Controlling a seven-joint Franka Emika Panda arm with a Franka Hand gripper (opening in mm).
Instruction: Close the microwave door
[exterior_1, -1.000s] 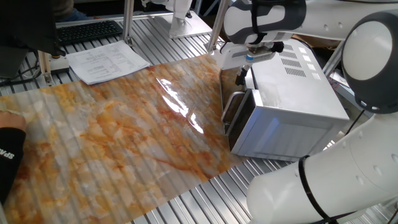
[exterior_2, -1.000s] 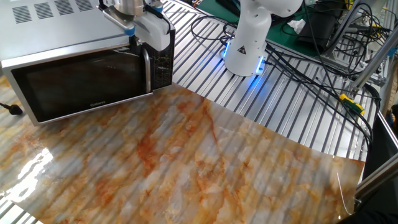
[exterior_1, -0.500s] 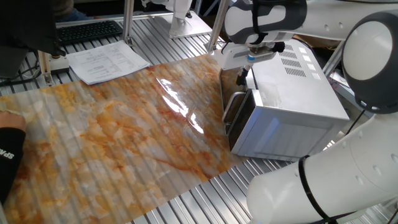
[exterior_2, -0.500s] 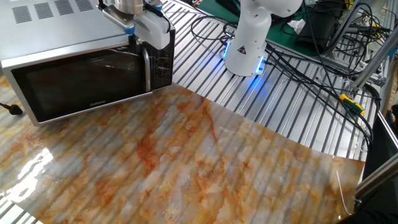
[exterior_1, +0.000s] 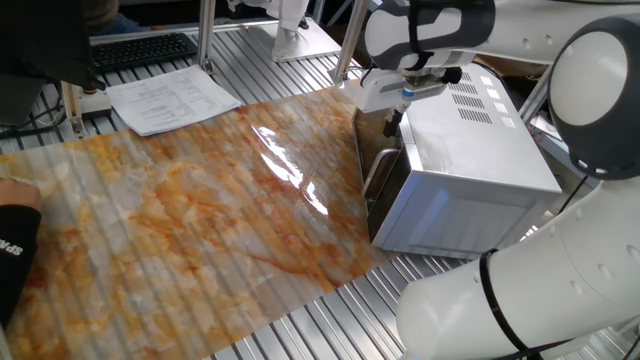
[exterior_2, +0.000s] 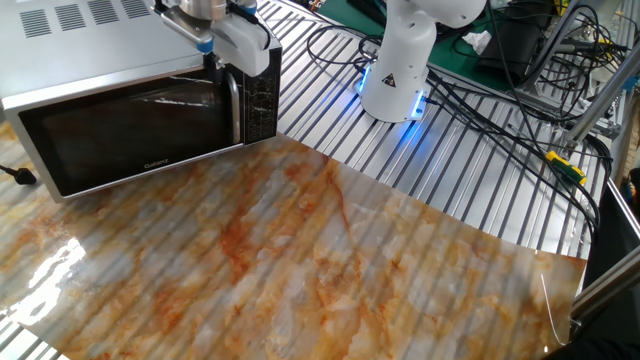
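The white robot arm's pincer (exterior_2: 213, 62) hangs at the top front edge of the boxy silver-grey metal microwave (exterior_1: 480, 150), just above the vertical silver bar handle (exterior_2: 237, 110). Its fingers are shut; a black fingertip shows below the white housing. Below and beside the pincer, the dark-glass, silver-framed microwave door (exterior_2: 125, 135) lies nearly flush with the body. The microwave stands on the orange-marbled counter (exterior_2: 330, 260).
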